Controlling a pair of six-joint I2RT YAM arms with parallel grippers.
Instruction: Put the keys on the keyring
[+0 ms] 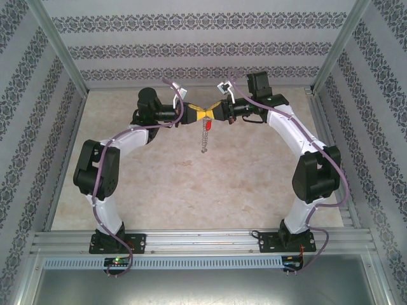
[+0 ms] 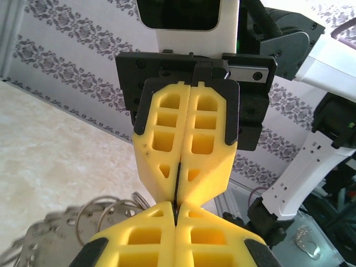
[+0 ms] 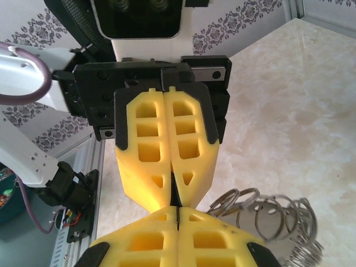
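left gripper [image 2: 176, 218]: yellow fingers at the near bottom edge, pressed together with no gap.
right gripper [image 2: 178, 192]: straight ahead, pointing back at the tool, yellow fingers closed, tips meeting the left gripper's tips.
keyring [image 2: 103, 217]: overlapping silvery rings just left of the near fingers, partly hidden behind them.
table [image 2: 50, 144]: pale marbled surface, ahead and left.
wall [image 2: 72, 33]: floral-striped, beyond the table.

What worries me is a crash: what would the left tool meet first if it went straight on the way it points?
The right tool. It faces the left tool tip to tip, both shut, apparently touching, though depth is hard to judge.
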